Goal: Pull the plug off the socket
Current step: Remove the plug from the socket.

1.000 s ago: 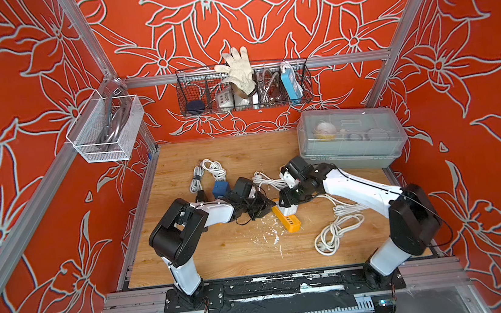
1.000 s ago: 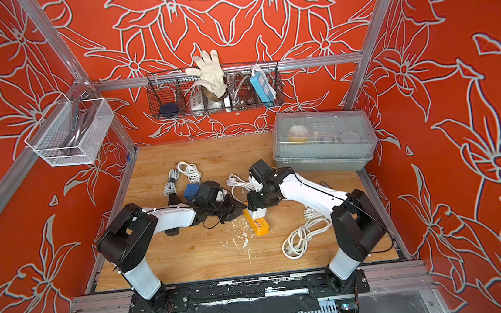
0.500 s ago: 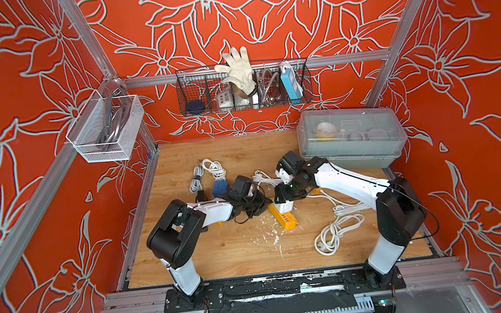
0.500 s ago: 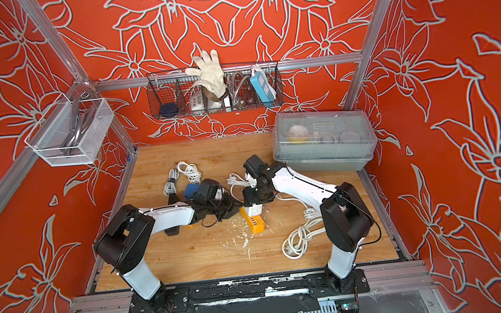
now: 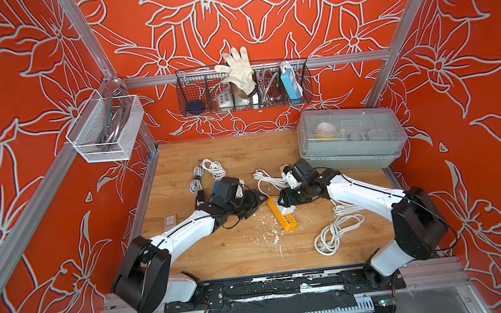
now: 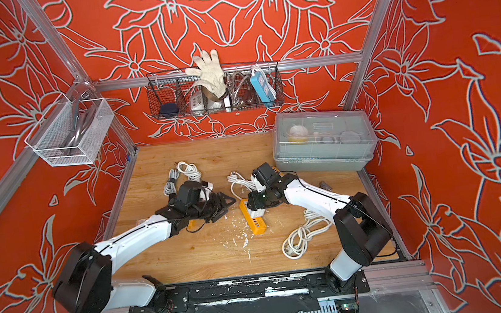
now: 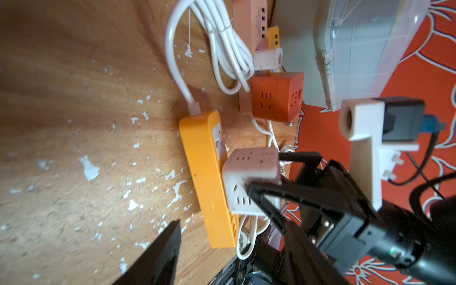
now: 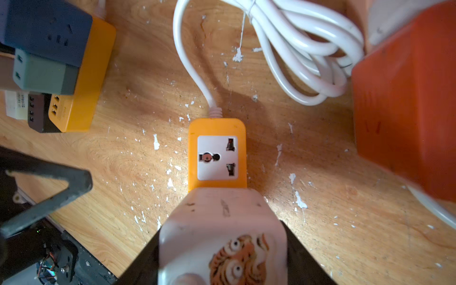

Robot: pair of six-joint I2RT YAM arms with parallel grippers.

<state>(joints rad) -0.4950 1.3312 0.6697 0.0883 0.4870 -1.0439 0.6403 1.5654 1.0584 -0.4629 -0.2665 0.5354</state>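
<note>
- The plug (image 5: 287,209), mid-frame in a top view on the strip (image 5: 288,224), is clamped by the right gripper (image 8: 222,249).
- The left gripper (image 7: 232,229) is spread and empty; the strip should be pinned before a straight pull.

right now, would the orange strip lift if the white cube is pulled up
Probably: the orange strip looks slim and light, and the open left gripper isn't pinning it. Its coiled white cord looks too floppy to anchor it.

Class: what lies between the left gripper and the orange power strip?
Only bare tabletop with white flecks separates left gripper and orange power strip, clearest in the right wrist view.
</note>
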